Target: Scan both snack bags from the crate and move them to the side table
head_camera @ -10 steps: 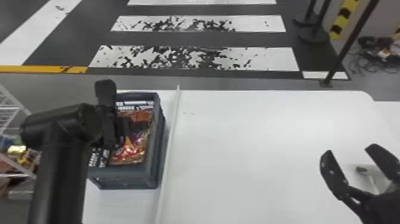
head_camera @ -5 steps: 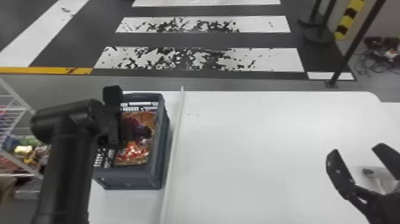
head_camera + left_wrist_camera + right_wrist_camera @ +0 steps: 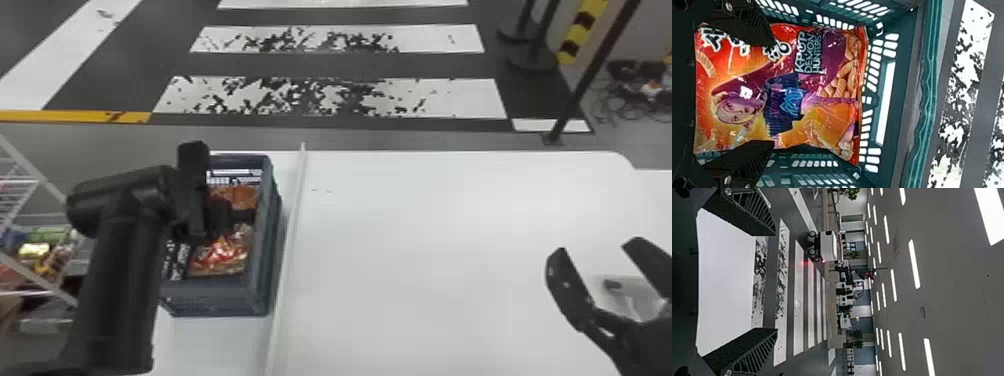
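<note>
**Left tool poised, spread wide, over a glossy red-and-orange snack bag**

In the head view, the left arm has shifted slightly toward the robot's right relative to the dark blue-grey slatted plastic crate, and it now reaches a little farther over the contents. That seems to bring the first pick closer; lifting and scanning are still to come. The crate stands on the smooth white counter, left of a thin raised white strip. Orange and red packaging shows inside, though the arm covers enough of it that I can't fairly say whether that is one bag or both. The right black two-fingered tool is parked over the counter's right side.

In the left wrist view, the bag lies printed face toward the camera, inside the crate, with its far end near the slatted wall. The left tool is well parted, one side over each long edge of the bag, and grips nothing; whether it touches the film I cannot tell. Closing too high could just slide off the slick wrapper.

In the right wrist view, the right tool is also spread wide, with nothing in its grasp.
</note>
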Tool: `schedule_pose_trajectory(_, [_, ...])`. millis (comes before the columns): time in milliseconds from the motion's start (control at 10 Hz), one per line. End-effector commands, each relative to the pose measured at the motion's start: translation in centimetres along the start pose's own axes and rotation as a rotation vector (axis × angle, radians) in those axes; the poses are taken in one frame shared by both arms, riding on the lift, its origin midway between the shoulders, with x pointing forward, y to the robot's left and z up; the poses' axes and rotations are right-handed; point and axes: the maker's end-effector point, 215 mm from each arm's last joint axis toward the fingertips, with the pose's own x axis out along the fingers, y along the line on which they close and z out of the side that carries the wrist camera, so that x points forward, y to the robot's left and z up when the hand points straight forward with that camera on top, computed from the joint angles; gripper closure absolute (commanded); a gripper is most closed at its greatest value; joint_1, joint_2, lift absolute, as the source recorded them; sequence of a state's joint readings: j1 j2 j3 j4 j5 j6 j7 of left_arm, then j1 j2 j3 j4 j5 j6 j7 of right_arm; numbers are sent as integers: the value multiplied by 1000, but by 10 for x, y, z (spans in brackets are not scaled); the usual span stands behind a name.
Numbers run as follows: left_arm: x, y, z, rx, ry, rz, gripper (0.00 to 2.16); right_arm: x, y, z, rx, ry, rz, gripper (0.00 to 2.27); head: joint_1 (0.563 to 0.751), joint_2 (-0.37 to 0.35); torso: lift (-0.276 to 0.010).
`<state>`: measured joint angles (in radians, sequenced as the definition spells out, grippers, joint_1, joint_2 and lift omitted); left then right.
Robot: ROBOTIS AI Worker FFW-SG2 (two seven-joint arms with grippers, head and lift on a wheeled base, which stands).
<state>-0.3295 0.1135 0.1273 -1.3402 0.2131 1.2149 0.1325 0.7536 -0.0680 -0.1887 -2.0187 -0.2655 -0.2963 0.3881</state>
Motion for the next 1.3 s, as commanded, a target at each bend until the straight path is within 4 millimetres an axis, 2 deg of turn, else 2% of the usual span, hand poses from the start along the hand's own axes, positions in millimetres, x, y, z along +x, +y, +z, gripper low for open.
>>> schedule_pose_trajectory(0, [8, -1, 0, -7, 2, -3, 178, 0, 0, 0, 3, -2, -2, 56, 695, 65, -29])
schedule_pose_trajectory(200, [13, 0, -3, -6, 12, -4, 242, -1, -2, -2, 10, 1, -6, 56, 695, 62, -29])
schedule_pose_trajectory(300, [14, 1, -4, -3, 21, -5, 599, -3, -6, -3, 13, 3, -13, 56, 695, 61, -29])
schedule_pose_trajectory(400, [15, 0, -6, -3, 29, -6, 1366, -3, -10, -3, 25, -1, -21, 56, 695, 59, -29])
schedule_pose_trajectory(500, [14, -2, -7, -1, 35, -20, 1693, -3, -11, -4, 23, 0, -21, 56, 695, 55, -29])
schedule_pose_trajectory(800, [13, 0, -13, -8, 60, -33, 1959, -3, -13, -3, 32, -4, -25, 56, 695, 45, -29])
schedule_pose_trajectory(1200, [-5, -7, -21, -9, 27, -48, 1970, -10, -16, 4, 40, -18, -37, 60, 695, 42, -29])
